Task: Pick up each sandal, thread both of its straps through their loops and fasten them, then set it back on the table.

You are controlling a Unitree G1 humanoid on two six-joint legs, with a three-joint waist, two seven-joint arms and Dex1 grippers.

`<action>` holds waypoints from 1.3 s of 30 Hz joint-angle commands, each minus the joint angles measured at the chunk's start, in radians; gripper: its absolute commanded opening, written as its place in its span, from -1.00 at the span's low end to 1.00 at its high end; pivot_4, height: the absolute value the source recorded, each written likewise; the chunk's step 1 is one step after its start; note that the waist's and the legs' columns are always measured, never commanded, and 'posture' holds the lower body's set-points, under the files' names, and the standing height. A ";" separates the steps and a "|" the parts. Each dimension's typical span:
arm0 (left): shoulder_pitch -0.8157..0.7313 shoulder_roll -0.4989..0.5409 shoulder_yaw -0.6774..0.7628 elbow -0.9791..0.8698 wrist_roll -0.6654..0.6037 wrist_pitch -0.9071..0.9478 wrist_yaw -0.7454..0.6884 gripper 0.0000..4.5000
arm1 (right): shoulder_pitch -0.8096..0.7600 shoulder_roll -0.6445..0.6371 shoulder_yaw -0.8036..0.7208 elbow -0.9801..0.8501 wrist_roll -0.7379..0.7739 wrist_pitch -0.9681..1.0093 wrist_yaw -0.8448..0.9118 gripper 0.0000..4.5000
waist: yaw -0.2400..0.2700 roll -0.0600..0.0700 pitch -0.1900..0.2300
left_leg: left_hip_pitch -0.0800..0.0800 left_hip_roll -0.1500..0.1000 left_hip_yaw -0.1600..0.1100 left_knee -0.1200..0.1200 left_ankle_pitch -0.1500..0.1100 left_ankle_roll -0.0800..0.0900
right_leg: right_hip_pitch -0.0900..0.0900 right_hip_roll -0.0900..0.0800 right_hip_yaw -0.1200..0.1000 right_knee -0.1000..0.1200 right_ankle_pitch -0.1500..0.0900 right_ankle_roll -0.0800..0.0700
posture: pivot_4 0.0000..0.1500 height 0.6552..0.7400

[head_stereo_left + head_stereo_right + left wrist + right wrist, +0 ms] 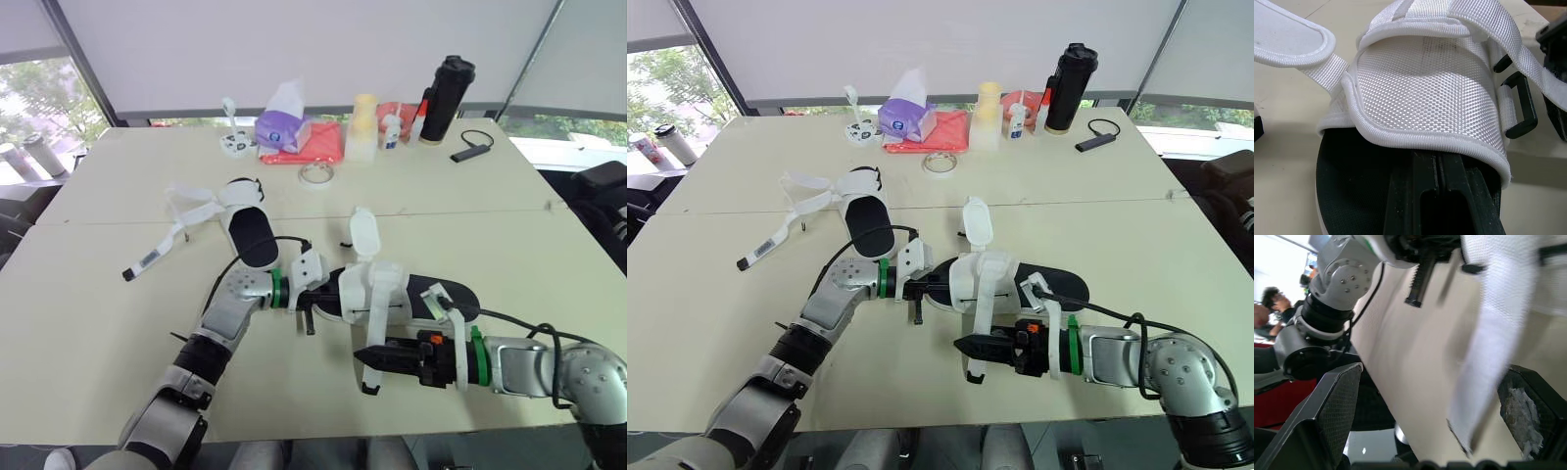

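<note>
Sandal (377, 289) at the near middle of the table (509, 206), front end toward the left gripper (315, 294), whose fingers (1410, 196) are pressed together and tucked under the white mesh upper, onto the black footbed. On the robot's side of it, the right gripper (364, 355) stands wide open, one loose white strap (1493, 333) hanging ungripped between its fingers (1332, 406). Farther back on the left lies the second sandal (250, 230), its straps (191, 206) splayed loose across the table.
</note>
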 commanded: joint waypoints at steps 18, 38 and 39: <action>0.009 0.006 0.000 -0.032 0.000 0.010 0.009 -1.00 | -0.076 -0.042 -0.039 -0.052 -0.042 -0.005 0.041 -0.99 | 0.000 0.000 0.000 | 0.000 0.000 0.000 -0.001 0.000 0.000 | 0.000 0.000 0.000 0.000 0.000 0.000 | 1.00 1.00; 0.006 -0.017 -0.012 -0.022 0.015 -0.012 0.011 -1.00 | -0.787 -0.150 0.345 0.538 -0.636 -0.106 0.753 -0.99 | -0.002 0.000 0.000 | -0.002 -0.001 0.001 -0.003 0.000 0.000 | -0.003 0.000 0.000 -0.002 0.000 0.000 | 1.00 1.00; 0.007 -0.018 -0.013 -0.021 0.016 -0.013 0.012 -1.00 | -0.792 -0.154 0.363 0.550 -0.660 -0.108 0.795 -0.99 | -0.002 0.000 0.000 | -0.003 -0.001 0.001 -0.003 0.000 0.000 | -0.004 0.000 0.000 -0.002 0.000 0.000 | 1.00 1.00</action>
